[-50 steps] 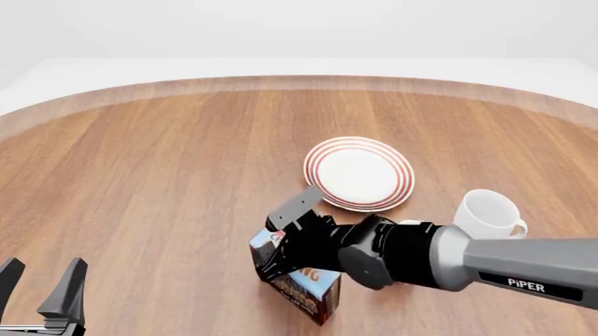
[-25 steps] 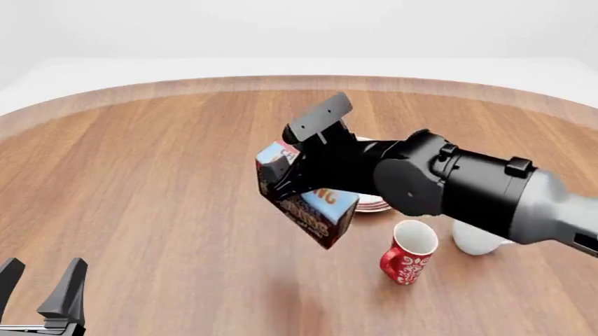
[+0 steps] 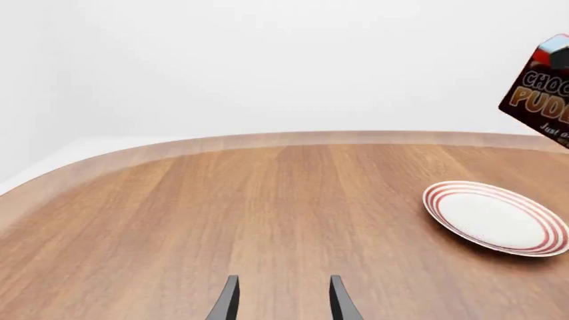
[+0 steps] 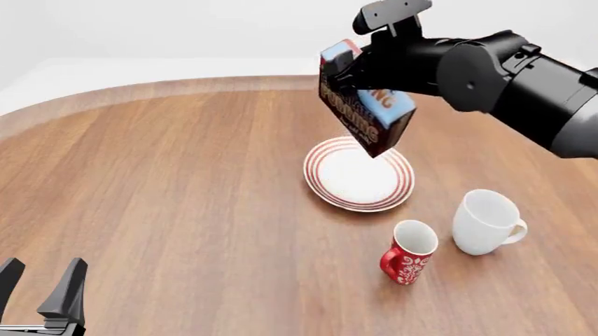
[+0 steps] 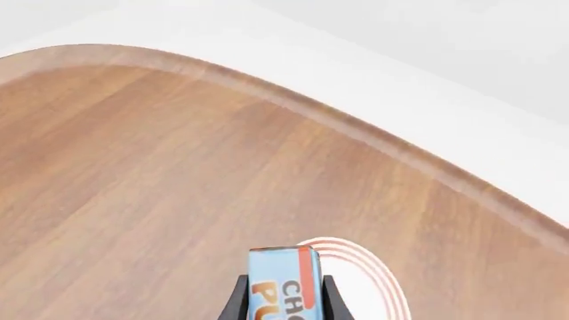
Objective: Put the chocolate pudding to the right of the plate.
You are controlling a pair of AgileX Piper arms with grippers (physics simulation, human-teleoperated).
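Note:
The chocolate pudding (image 4: 366, 106) is a carton with a light-blue top and dark brown sides. It hangs tilted in the air, high over the far edge of the plate (image 4: 348, 183). My right gripper (image 4: 348, 70) is shut on its upper end. The right wrist view shows the carton (image 5: 282, 280) between the two fingers, with the plate's red rings (image 5: 364, 263) just beyond. The white plate lies flat at mid-table. In the left wrist view the carton (image 3: 542, 100) floats above the plate (image 3: 494, 217). My left gripper (image 4: 39, 281) stands open and empty at the near left corner, low over the table.
A red patterned mug (image 4: 408, 252) stands upright in front of the plate and slightly to its right. A white mug (image 4: 486, 220) stands further to the right of it. The wooden table's curved far edge (image 4: 234, 82) runs behind the plate.
My right arm has lifted the carton from the table near the front and carried it up and back over the plate. The red mug has come into view. The left arm has not moved.

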